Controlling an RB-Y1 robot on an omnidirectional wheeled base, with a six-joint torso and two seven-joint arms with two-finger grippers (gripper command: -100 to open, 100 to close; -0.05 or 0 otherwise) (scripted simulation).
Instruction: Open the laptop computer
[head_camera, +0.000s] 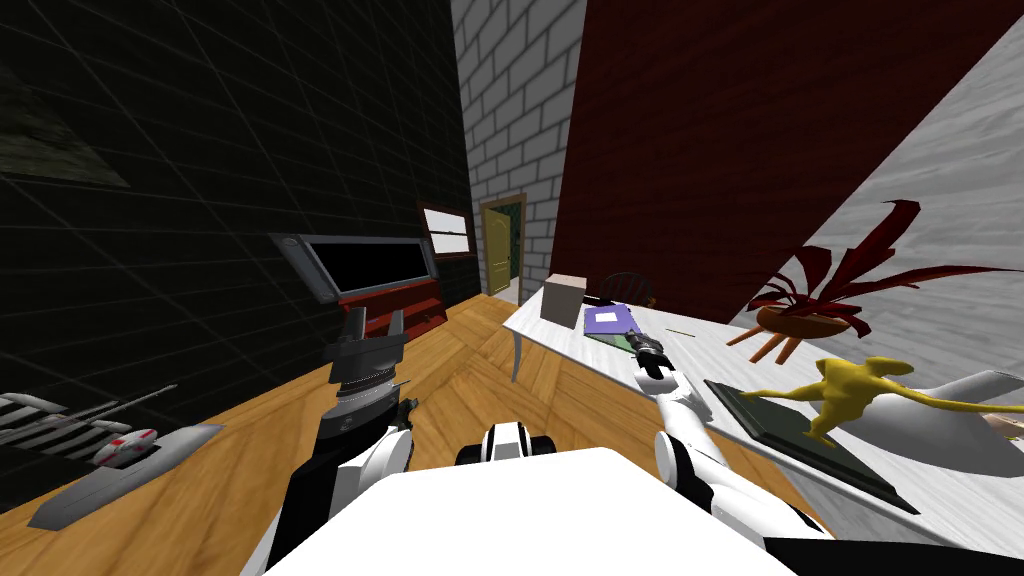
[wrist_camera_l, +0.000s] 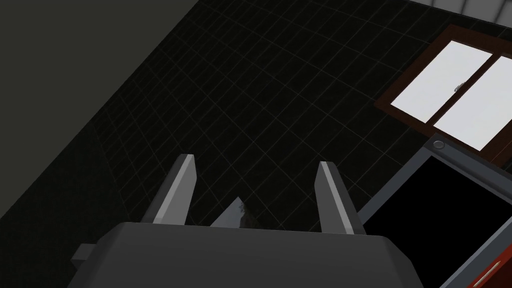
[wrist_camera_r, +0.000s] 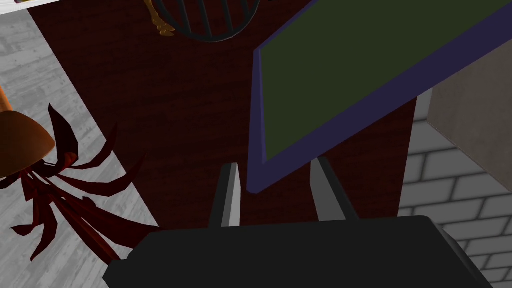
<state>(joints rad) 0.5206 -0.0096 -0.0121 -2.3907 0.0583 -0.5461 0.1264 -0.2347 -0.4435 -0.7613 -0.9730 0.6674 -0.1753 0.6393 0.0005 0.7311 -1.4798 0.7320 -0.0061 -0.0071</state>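
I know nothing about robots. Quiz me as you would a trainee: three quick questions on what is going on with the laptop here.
1. Which arm reaches to the laptop on the pale table? A) left B) right C) both
2. True or false: the left gripper is shut on a cup.
3. What colour is the frame around the laptop's dark green screen?

Key
1. B: the right gripper is at the laptop's near edge.
2. False: the left gripper is open, holds nothing and is raised away from the table.
3. Purple.
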